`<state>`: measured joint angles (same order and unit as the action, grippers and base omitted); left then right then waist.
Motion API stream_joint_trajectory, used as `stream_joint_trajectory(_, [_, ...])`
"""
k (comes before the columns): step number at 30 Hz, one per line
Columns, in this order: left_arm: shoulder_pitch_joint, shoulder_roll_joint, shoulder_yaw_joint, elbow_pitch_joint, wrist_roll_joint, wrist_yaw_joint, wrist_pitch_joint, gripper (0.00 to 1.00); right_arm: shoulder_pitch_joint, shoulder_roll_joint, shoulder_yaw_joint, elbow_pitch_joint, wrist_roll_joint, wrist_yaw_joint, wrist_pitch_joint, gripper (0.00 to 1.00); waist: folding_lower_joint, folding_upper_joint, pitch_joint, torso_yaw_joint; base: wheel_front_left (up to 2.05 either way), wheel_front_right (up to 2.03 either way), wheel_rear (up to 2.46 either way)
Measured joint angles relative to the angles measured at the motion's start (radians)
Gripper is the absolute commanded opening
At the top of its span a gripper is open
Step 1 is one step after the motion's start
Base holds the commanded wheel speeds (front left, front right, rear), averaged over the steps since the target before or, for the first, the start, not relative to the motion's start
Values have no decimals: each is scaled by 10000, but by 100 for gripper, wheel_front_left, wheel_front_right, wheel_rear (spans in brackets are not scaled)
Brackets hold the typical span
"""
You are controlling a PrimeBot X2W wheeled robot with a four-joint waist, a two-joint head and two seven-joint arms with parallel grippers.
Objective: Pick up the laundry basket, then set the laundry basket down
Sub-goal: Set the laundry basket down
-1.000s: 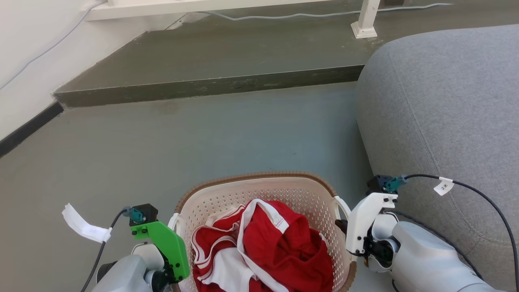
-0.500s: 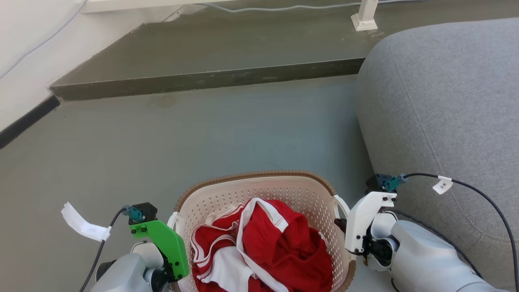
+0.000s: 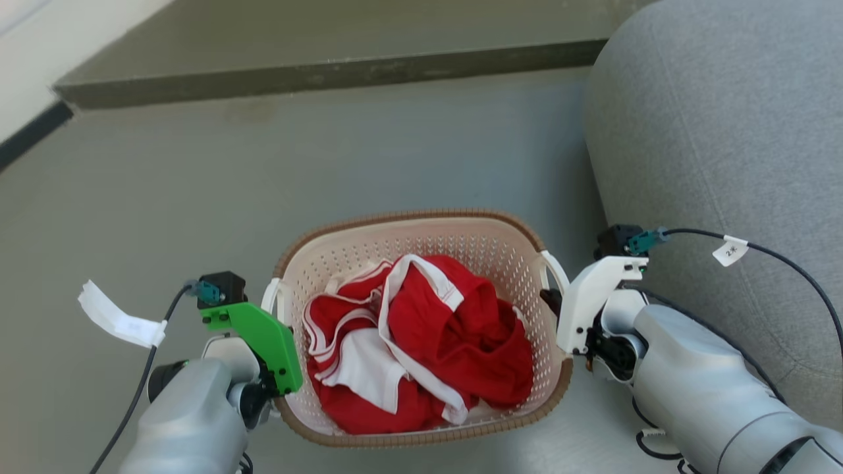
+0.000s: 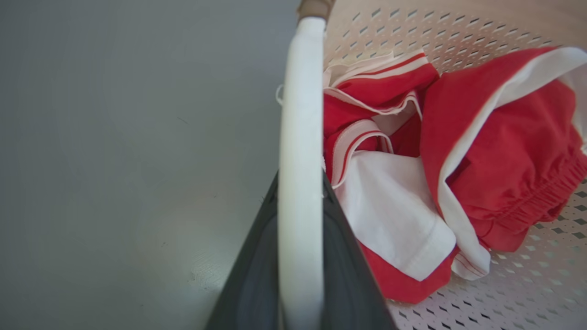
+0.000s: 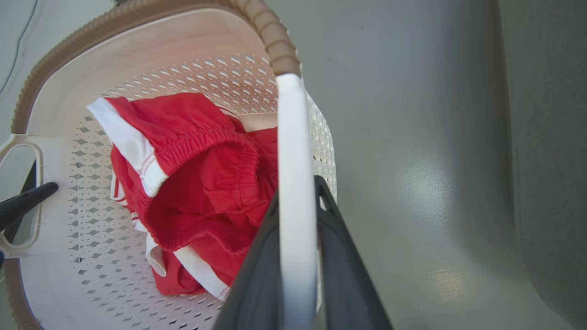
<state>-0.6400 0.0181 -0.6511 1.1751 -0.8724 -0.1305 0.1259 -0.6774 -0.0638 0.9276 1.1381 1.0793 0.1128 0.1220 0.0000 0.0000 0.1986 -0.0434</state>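
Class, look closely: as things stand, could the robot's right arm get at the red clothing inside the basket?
Probably not yet. The right gripper is shut on the white handle of the laundry basket. The red clothing lies uncovered, but the arm must let go first.

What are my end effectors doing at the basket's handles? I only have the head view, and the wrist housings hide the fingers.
Observer: In the left wrist view, the left end effector has a dark finger pressed against each side of the white left handle of the basket.
Operator: And the right one?
Observer: Same. The right wrist view shows the right end effector shut on the right handle, which runs up between its fingers.
Operator: Does the left one reach through the handle's opening?
Observer: Yes. From the right wrist view, a dark fingertip shows inside that far handle's opening.
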Motion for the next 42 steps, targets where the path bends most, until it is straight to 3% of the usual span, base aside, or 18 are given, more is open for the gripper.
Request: stream_joint_trajectory(42, [-2614, 84, 240, 36, 416, 86, -2819, 0, -2330, -299, -104, -489, -449, 6, -3005, 0, 2, 0, 4944, 156, 0, 0, 0])
